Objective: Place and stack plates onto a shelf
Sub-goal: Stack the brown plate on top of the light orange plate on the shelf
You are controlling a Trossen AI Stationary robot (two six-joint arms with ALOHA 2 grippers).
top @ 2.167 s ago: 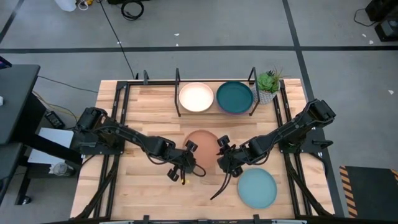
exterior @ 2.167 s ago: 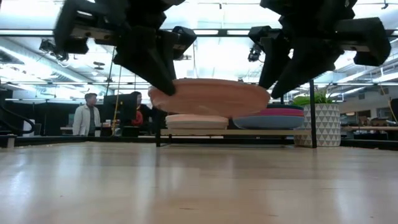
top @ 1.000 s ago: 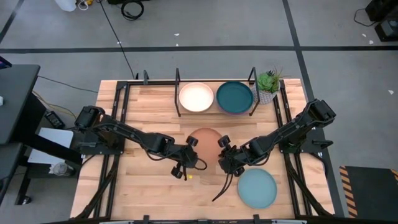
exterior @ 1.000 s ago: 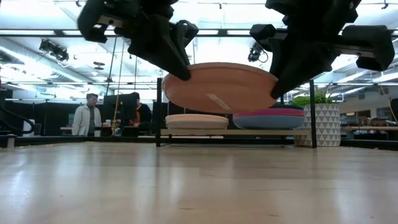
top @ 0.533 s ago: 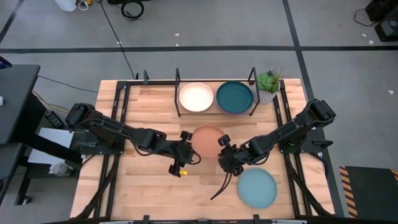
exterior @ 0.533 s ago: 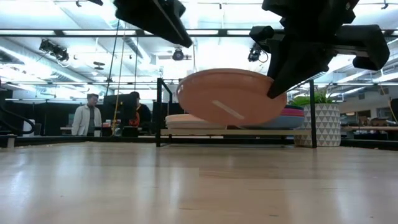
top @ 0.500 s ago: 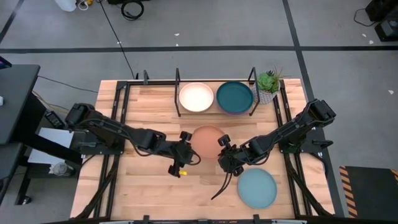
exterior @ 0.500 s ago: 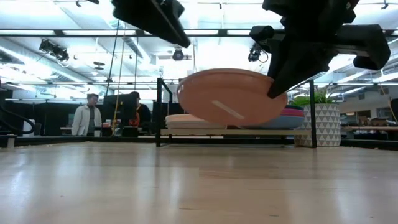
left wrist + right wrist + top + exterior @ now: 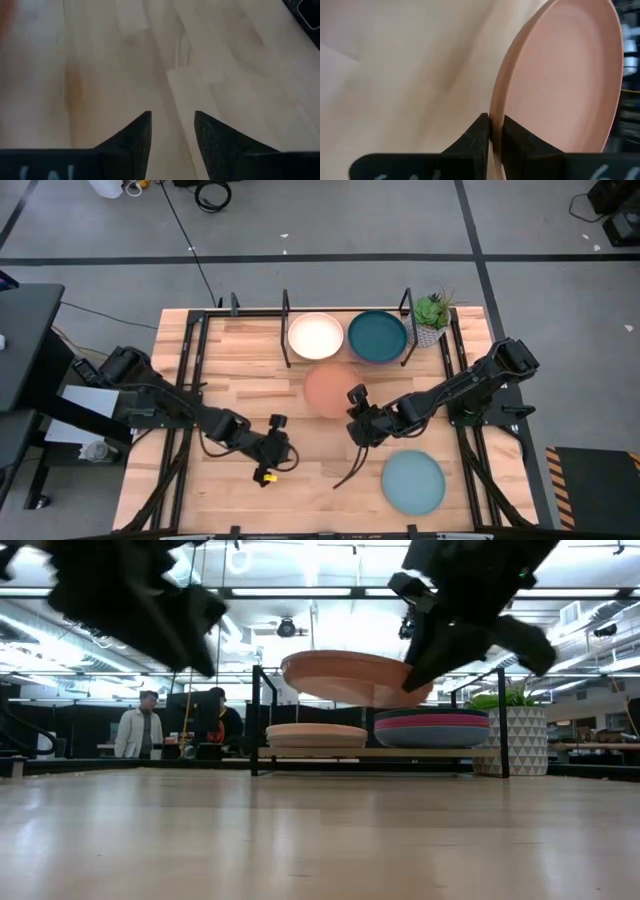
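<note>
The tan-brown plate [image 9: 330,390] hangs in the air just in front of the black rod shelf [image 9: 286,308]; in the low view [image 9: 345,677] it floats above the shelf's level. My right gripper [image 9: 351,406] is shut on its rim. My left gripper [image 9: 283,448] is open and empty over bare table, to the near left of the plate. On the shelf lie a cream plate [image 9: 316,337] and a dark teal plate [image 9: 377,337]; the low view shows the teal one topping a stack [image 9: 432,728] with magenta and blue below. A light aqua plate [image 9: 413,483] lies flat on the table at the near right. My right gripper pinches the plate's rim [image 9: 494,107] between its two fingers, one finger on the upper face and one on the underside. It holds the side of the rim facing the table's near right [image 9: 348,402]. The plate is lifted clear, tilted, its right side lower than its left.
A small potted plant [image 9: 430,315] stands at the shelf's right end. Upright shelf posts [image 9: 257,715] rise beside the cream plate. People stand in the room beyond the table [image 9: 140,725]. Bare wood lies under the left gripper [image 9: 100,75].
My left gripper has let go of the plate's left rim and drawn back toward the table's near left. My right gripper alone has carried the plate toward the far edge and up, and the plate has gone from about level to tilted, right side down.
</note>
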